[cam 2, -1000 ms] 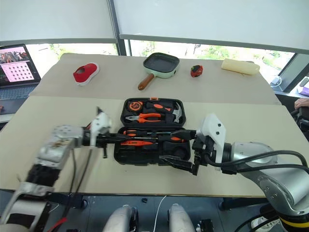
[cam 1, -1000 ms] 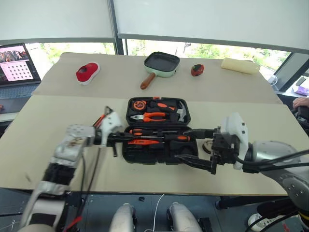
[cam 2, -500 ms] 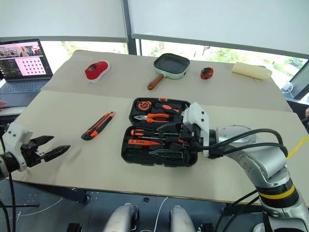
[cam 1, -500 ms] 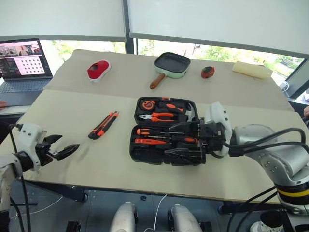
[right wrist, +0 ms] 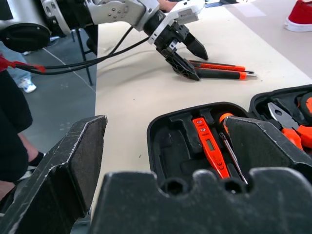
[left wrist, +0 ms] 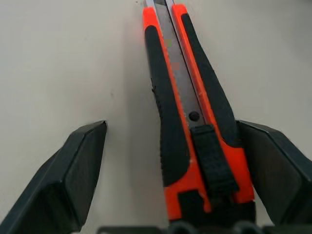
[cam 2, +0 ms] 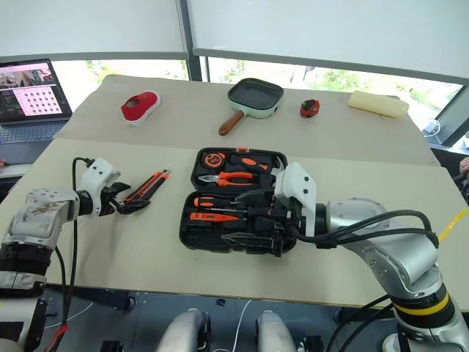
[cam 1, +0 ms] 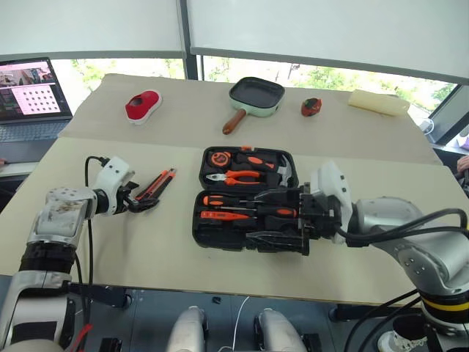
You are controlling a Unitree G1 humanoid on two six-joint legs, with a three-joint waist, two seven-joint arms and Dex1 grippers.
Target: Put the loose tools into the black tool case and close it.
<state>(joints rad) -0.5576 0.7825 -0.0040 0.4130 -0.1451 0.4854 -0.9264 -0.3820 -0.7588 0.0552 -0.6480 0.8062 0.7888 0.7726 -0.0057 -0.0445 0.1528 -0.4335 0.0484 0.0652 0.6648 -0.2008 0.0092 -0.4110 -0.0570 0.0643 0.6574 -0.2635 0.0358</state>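
- Your left gripper point(cam 1: 138, 202) sits at the near end of the black-and-orange utility knife point(cam 1: 155, 186), fingers spread apart, one on each side of the handle and not yet clamped on it.
- The knife lies flat on the beige table point(cam 1: 95, 242), left of the open black moulded plastic tool case point(cam 1: 245, 202) and well apart from it, its length running from near-left to far-right.
- In the left wrist view the knife handle sits closer to one finger point(left wrist: 273, 170) than the other, so centre the handle between them before you squeeze.
- Close across the handle's narrow width, low against the table, so it does not twist out.
- Your right gripper point(cam 2: 253, 226) hovers over the near half of the case with its fingers wide apart, holding nothing.
- Keep it clear of the path the knife needs.
- The near half already holds screwdrivers and an orange tester; judge the free recess before you carry the knife over.
- Lift straight up first, then travel right.
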